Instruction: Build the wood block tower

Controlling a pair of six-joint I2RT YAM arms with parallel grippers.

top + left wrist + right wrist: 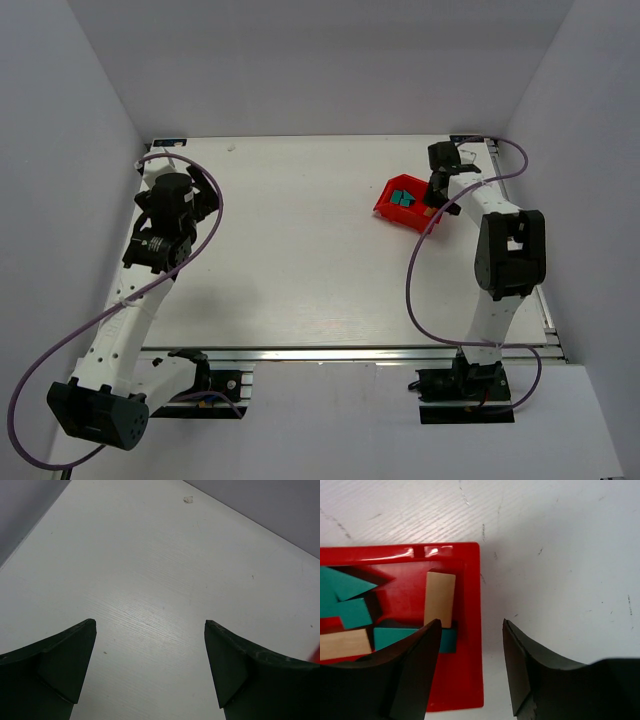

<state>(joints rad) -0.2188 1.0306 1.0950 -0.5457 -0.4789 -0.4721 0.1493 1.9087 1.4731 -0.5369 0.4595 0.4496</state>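
White table (300, 260) bears red bin (384, 209) holding teal blocks (403, 196).

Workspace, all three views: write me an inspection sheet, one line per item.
Surface: white table, faint scratches.
Job's things: teal blocks and tan blocks lie loose in the red bin; no tower stacked.
Clutter: one small speck near the far edge.
Grippers: left gripper open over the table; right gripper open, straddling the bin's wall.
Cables: purple cables loop from both arms, away from the blocks.
Surroundings: plain grey walls; nothing else seen.
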